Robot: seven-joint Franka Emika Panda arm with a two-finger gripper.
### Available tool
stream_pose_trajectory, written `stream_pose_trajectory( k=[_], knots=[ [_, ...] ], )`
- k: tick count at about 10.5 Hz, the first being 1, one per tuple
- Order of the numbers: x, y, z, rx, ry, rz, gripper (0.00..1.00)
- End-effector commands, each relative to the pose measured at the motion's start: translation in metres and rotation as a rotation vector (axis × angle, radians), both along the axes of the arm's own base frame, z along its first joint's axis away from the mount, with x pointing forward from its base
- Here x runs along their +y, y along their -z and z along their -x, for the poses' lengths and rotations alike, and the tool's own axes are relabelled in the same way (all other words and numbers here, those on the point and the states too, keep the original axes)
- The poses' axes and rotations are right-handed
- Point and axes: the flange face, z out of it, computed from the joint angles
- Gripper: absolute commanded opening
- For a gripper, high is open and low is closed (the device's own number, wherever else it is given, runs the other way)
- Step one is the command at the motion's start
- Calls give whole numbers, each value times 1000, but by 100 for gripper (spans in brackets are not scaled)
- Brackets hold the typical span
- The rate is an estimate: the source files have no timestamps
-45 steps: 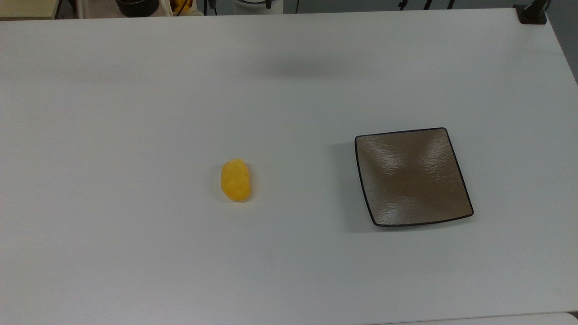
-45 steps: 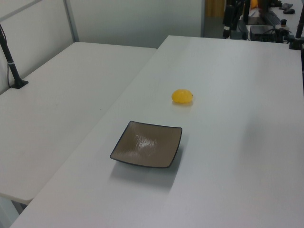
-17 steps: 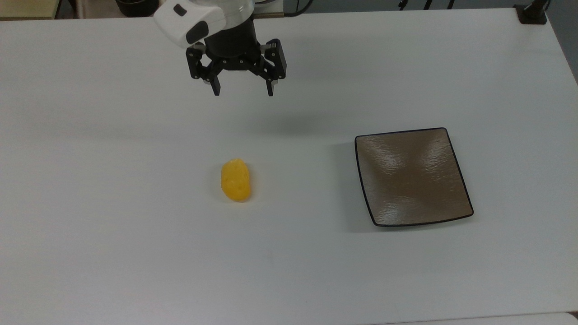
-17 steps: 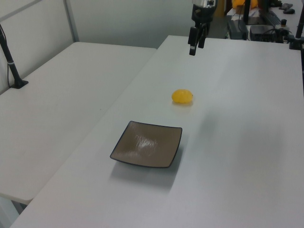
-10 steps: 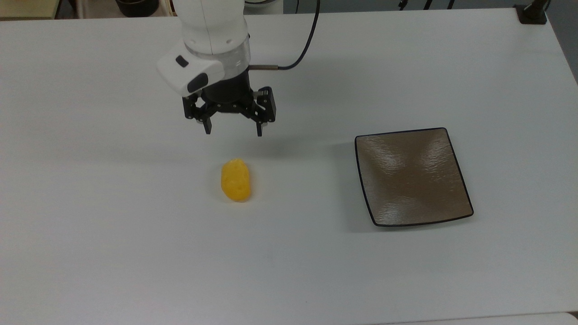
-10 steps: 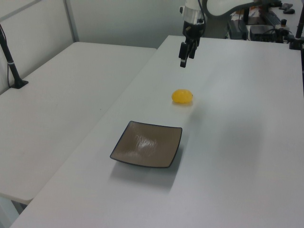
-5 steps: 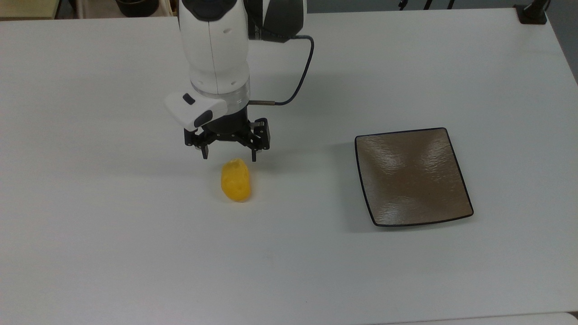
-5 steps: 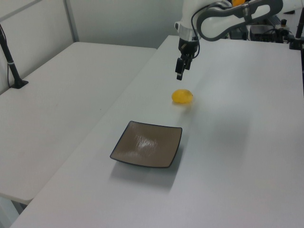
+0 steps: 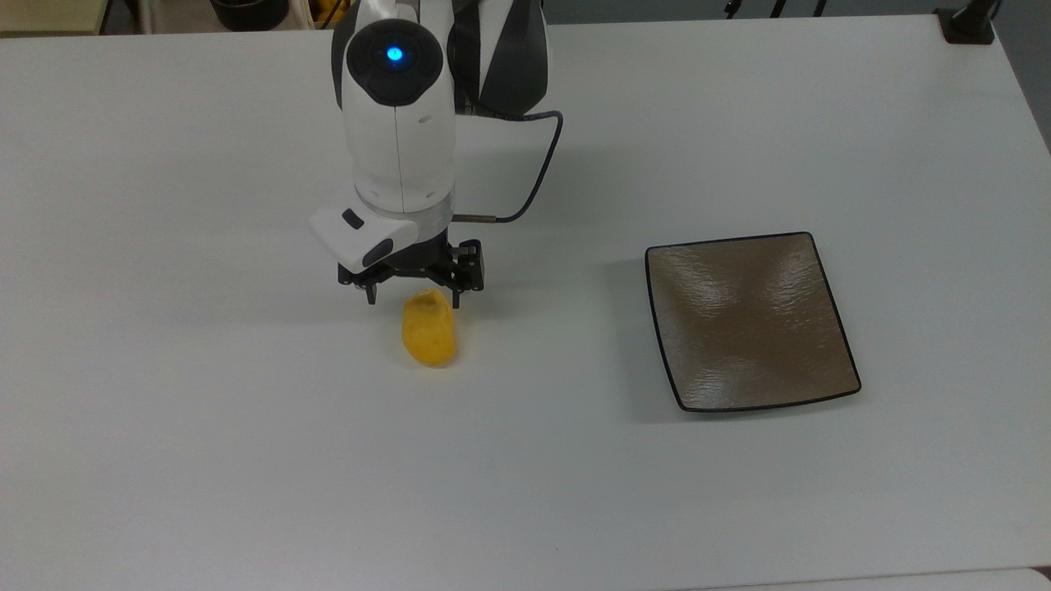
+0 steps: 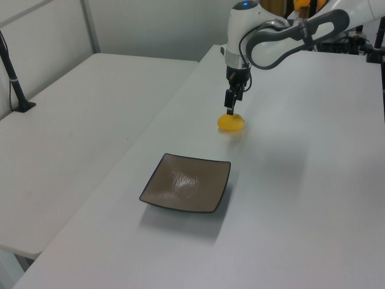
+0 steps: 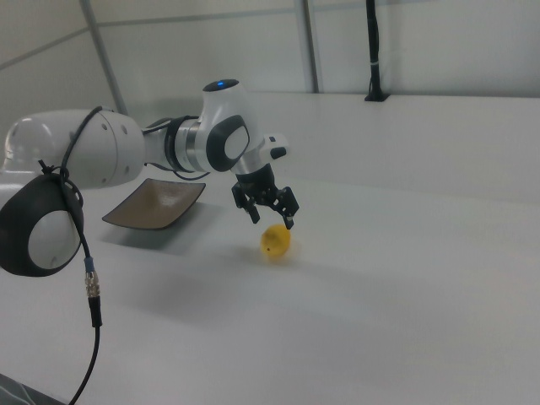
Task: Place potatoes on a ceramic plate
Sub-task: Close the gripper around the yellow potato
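Black two-finger gripper [image 9: 410,297] on white arm [image 9: 399,123] hung just above far end of small glossy yellow oval potato [image 9: 428,328], fingers spread apart, one on each side, clear of it in right view. Potato lay on white table [image 9: 246,460]. Square brown-grey ceramic plate with thin black rim [image 9: 750,320] sat well apart, toward top view's right, bare. Dark cable [image 9: 538,176] looped from wrist.

Setting: a robotics laboratory. Indicators: a white robot arm [image 11: 101,156] with a trailing black cable [image 9: 538,176] works over a plain white surface [image 9: 739,509]. A second white table [image 10: 78,132] adjoins it in the left view. Black clamp-mounted poles [image 10: 13,75] stand at the table edges. Plain pale partition walls [image 11: 211,42] enclose the area, and equipment [image 10: 337,36] crowds the far end in the left view.
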Motion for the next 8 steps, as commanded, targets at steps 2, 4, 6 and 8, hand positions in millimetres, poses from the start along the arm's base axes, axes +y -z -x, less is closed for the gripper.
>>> stream_pose_trajectory(
  k=[2,4,6,8],
  knots=[
    [-1,36,-3,-41,-24,9,100],
    [-1,47,-3,-29,-43,36,100],
    [-2,56,-3,-17,-54,54,100],
    [1,59,-3,-24,-58,51,97]
  ],
)
